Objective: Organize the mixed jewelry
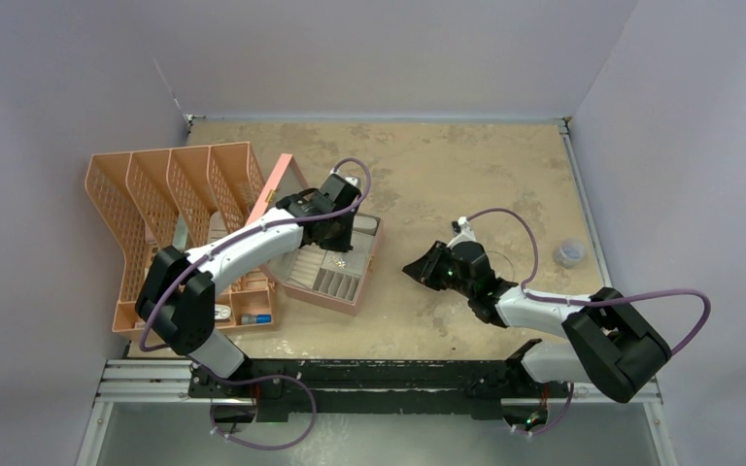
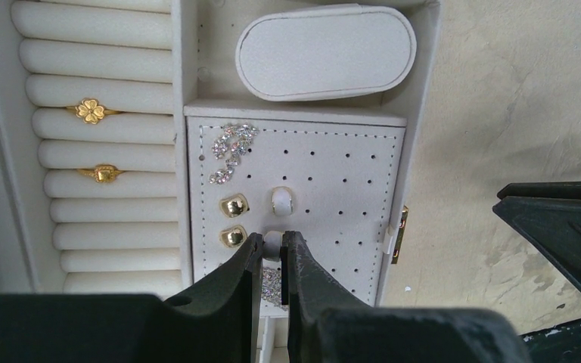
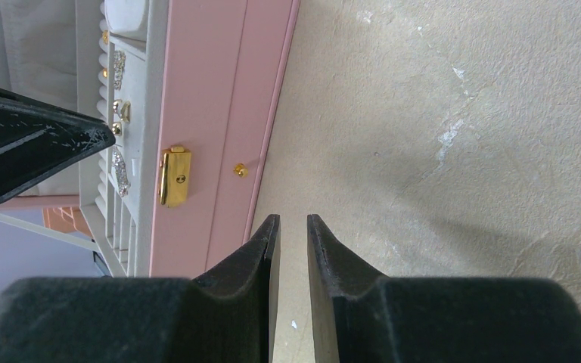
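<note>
The pink jewelry box (image 1: 296, 194) lies open with its white earring panel (image 2: 348, 189) under my left gripper (image 2: 272, 249). The left gripper is shut on a white bead stud (image 2: 272, 240) on that panel. A second white bead stud (image 2: 281, 200), two gold studs (image 2: 234, 205) and sparkly earrings (image 2: 233, 144) sit on the panel. Two gold rings (image 2: 90, 111) rest in the ring rolls at the left. My right gripper (image 3: 293, 227) hovers low over the bare table beside the box's pink front (image 3: 204, 113), its jaws slightly apart and empty. A faint wire hoop (image 1: 511, 260) lies by the right arm.
An orange file sorter (image 1: 170, 194) stands left of the box. A small tray with a blue-capped tube (image 1: 255, 317) sits at the near left. A clear plastic cup (image 1: 570, 253) stands at the right edge. The box has a gold latch (image 3: 174, 176).
</note>
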Motion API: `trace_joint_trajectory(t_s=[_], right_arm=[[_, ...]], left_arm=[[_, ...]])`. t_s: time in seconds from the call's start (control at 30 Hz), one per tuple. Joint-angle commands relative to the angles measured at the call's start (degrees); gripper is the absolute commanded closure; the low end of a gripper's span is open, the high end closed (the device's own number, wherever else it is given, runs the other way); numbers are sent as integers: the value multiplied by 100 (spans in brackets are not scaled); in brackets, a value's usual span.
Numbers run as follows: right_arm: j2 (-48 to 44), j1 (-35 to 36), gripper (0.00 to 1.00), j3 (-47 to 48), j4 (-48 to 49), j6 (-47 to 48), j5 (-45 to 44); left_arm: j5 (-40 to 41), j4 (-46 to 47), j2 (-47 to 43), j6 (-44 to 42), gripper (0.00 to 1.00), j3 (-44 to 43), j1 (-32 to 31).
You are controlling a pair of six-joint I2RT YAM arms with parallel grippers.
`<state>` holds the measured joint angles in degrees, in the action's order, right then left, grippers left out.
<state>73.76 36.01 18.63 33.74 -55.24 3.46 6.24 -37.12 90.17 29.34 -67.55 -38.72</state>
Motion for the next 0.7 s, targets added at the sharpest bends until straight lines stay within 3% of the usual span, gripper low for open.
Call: trace_joint_trajectory(t_s=[0.0, 0.67], right_arm=[[-5, 23, 78, 35, 205, 68, -162], [-1, 20, 78, 44, 210, 73, -162]], left_arm=[[72, 106, -4, 15, 100, -71, -22], [166, 202, 58, 120, 100, -61, -30]])
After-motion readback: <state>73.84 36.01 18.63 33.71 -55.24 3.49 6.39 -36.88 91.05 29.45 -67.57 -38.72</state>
